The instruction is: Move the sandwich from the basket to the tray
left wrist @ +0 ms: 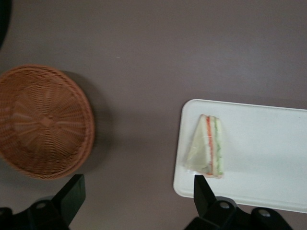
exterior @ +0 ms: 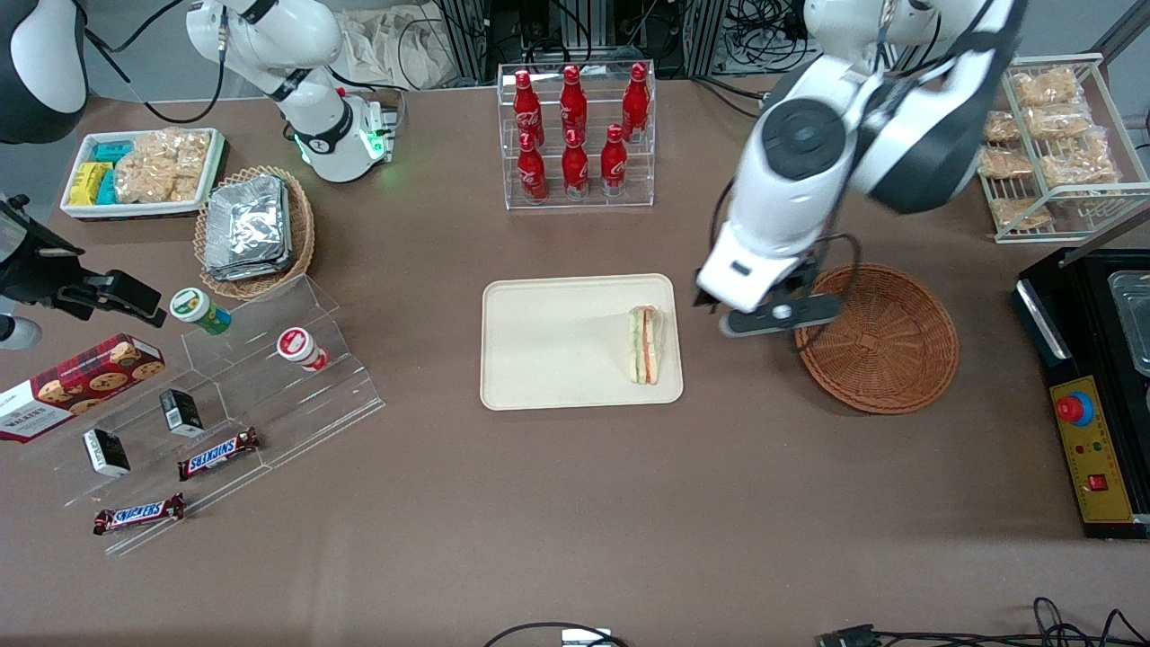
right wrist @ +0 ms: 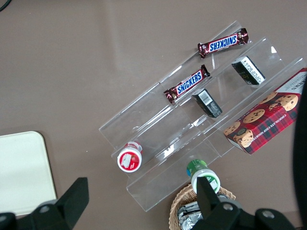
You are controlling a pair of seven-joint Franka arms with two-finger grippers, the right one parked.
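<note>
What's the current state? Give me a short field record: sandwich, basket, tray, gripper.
sandwich: on the tray, lying at its edge nearest the basket
basket: empty, on the table beside the tray
tray: holds only the sandwich
gripper: open, holding nothing, raised above the table between tray and basket
</note>
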